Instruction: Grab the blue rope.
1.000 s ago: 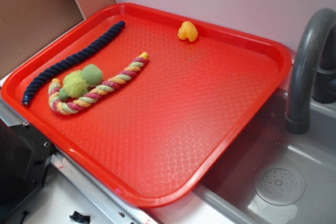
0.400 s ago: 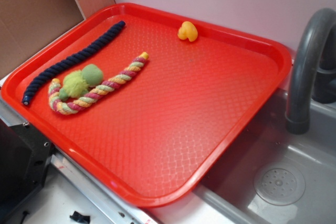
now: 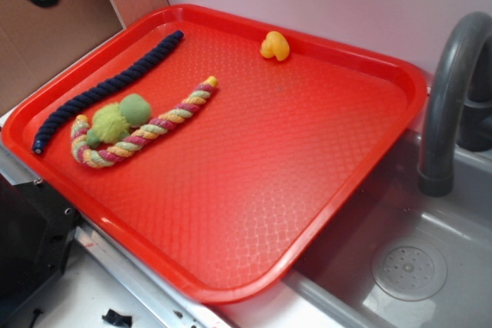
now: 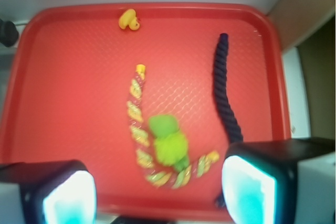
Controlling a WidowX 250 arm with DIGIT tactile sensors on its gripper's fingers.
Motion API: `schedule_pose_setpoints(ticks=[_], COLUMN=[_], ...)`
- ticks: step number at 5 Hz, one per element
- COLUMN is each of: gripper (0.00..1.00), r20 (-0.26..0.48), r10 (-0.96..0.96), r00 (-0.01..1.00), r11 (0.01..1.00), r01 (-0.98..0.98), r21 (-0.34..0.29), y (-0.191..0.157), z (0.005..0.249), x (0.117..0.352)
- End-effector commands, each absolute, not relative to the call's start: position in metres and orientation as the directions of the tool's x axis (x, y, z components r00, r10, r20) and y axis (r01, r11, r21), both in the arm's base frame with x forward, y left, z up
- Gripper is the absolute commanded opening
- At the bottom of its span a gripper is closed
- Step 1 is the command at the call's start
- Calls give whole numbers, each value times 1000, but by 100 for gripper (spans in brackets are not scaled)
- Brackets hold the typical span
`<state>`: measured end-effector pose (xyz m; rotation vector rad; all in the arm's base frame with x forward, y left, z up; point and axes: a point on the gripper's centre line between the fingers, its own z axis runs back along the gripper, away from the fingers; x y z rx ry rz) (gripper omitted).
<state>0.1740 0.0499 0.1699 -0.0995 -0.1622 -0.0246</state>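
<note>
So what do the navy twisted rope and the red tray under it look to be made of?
The navy twisted rope looks like soft matte fibre, likely cotton: thick twisted strands, no shine. The red tray looks like hard moulded plastic: glossy raised rim, embossed diamond-textured floor catching the light.

Navy blue rope (image 3: 106, 91), slightly curved, seemingly untouched

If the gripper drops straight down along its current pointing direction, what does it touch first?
Likely the green fuzzy toy lying on the multicoloured rope, roughly centred between the open fingers of the gripper. The blue rope sits off toward the right finger, so it would be missed. Depth is unclear.
</note>
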Motion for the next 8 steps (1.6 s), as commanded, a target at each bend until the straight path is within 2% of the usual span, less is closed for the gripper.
schedule_pose_setpoints(ticks=[1,3,5,6,7,8], gripper=[100,100,100,100,0,0], r20=[125,100,47,8,-26,-20], r10=[-5,-5,-14,-17,-77,-98], r00=[992,995,999,1000,997,995], r11=[1000,1000,998,999,997,995], r01=[7,3,11,17,77,98], r21=[-14,23,69,46,-18,-23], y=[95,110,118,122,112,109], z=[117,69,35,22,15,13], x=[204,219,221,224,227,226])
